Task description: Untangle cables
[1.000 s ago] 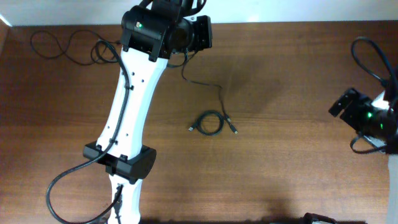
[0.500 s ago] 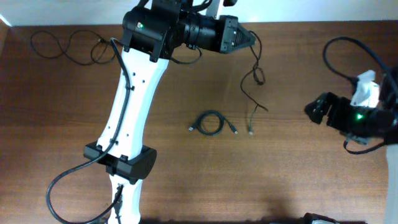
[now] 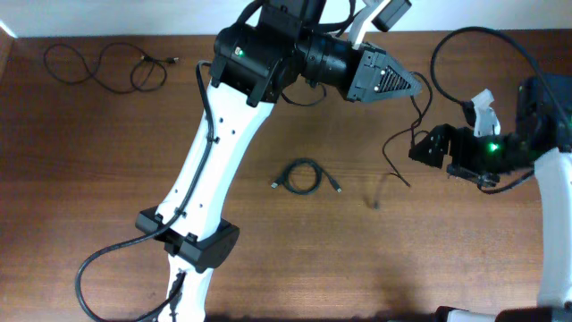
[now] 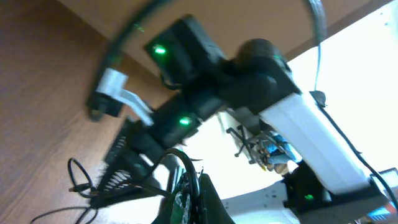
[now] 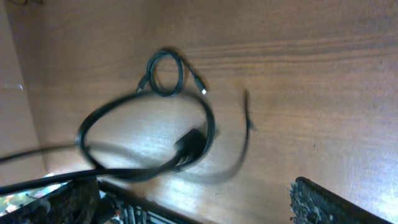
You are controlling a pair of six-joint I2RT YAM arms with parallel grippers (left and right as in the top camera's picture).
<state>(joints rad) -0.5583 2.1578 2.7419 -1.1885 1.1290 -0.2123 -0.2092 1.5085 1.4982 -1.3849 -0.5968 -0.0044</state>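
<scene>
Left arm stretched rightward, left claw [image 3: 411, 87] clamped on dangling cable [image 3: 387, 152], right claw [image 3: 420, 148] spread wide nearby

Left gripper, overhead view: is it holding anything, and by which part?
The left gripper is shut on a thin black cable, pinched at its top; the rest dangles above the brown wooden table. Whether that is its end cannot be told.

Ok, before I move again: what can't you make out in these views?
- Where the left gripper pinches the hanging cable: its fingertips cover the spot overhead, and the left wrist view is blurred.
- That cable's lower plug: too small overhead, motion-smeared in the right wrist view.
- The coiled cable: knotted or just looped, too small in either view.
- The right gripper: fingertips lost in dark overhead.
</scene>
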